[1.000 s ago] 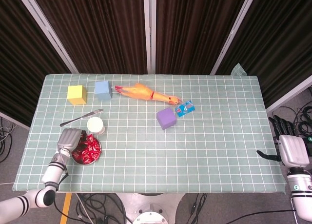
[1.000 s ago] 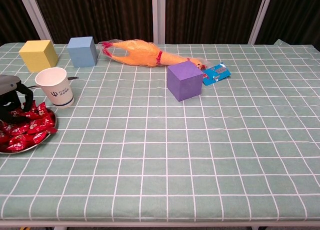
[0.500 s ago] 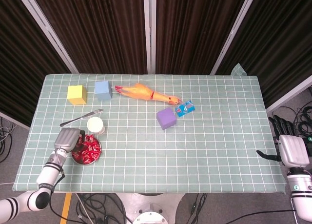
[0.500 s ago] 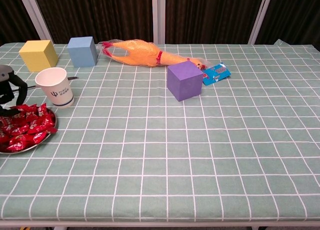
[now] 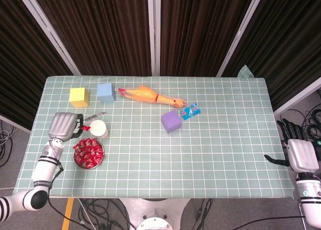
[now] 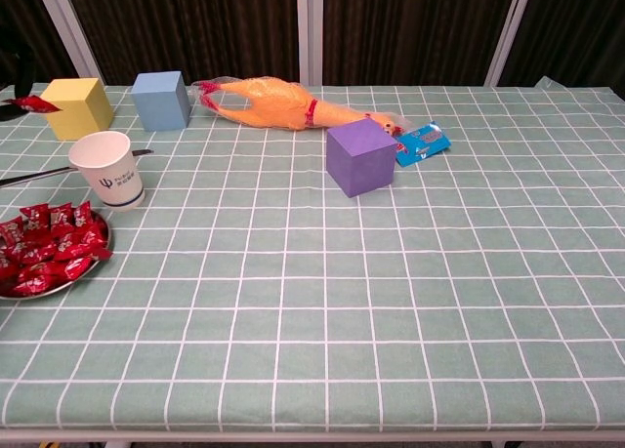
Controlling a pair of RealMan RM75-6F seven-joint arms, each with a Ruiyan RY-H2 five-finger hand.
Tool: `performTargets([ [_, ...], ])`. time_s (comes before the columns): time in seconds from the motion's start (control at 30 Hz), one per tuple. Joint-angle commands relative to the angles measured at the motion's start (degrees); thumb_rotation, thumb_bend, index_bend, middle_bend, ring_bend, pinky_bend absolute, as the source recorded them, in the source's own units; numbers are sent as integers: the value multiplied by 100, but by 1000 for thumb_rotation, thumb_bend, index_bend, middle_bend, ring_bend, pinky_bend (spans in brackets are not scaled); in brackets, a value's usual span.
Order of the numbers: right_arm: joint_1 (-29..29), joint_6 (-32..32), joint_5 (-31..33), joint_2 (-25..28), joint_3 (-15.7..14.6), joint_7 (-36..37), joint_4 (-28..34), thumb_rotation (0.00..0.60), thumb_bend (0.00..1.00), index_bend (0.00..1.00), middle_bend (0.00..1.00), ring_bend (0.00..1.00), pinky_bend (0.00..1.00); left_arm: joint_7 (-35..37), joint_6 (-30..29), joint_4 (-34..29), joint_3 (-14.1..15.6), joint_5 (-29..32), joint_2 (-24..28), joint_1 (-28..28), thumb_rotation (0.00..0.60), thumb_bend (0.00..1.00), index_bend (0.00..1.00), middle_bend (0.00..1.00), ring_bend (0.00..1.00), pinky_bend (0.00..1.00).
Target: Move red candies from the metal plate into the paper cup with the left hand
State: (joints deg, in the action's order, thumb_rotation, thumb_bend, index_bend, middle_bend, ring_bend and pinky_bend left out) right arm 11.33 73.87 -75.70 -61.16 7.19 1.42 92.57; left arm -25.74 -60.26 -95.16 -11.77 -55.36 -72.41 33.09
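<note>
Nearest me, my right hand [image 5: 301, 155] hangs off the table's right edge, grey-backed with dark fingers spread apart and nothing in them. At the near left of the table [image 5: 225, 140], whose pale green cloth carries a white grid, sits the metal plate [image 6: 61, 283], a shallow shiny round dish heaped with red candies [image 6: 49, 248] in glossy crinkled wrappers with small white print I cannot read. Just behind its far rim stands the paper cup [image 6: 107, 168], white, tapered and upright, with a small dark logo on its side too fine to make out. My left hand [image 5: 63, 125] is raised just left of the cup, silver-grey back upward, pinching one red candy [image 5: 86, 128] at its fingertips beside the cup's rim; in the chest view that wrapper and the dark fingers holding it show at the left edge. A metal knife [image 5: 93, 117] lies flat behind the cup, its blade slanting toward the far right. Further out, near the middle, a matte purple cube [image 6: 360, 156] rests with a blue foil packet [image 6: 421, 142] just beside it, its lettering unreadable. Along the far side lie a yellow cube [image 6: 75, 106], a light blue cube [image 6: 160, 100] and an orange rubber chicken [image 6: 278, 102] on its side, smooth-skinned with red feet
</note>
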Motion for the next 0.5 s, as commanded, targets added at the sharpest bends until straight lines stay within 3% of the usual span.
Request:
performTargets([
  [0.03, -1, 0, 0, -4, -1, 1, -3, 499, 0, 0, 0, 0, 0, -50, 130, 165, 32, 89, -165, 120, 600, 366, 670, 1000, 1000, 1000],
  [0.5, 7, -63, 82, -12, 9, -22, -67, 499, 0, 0, 0, 0, 0, 160, 534, 1109, 6, 347, -757, 516, 600, 362, 659, 1000, 1000, 1000],
])
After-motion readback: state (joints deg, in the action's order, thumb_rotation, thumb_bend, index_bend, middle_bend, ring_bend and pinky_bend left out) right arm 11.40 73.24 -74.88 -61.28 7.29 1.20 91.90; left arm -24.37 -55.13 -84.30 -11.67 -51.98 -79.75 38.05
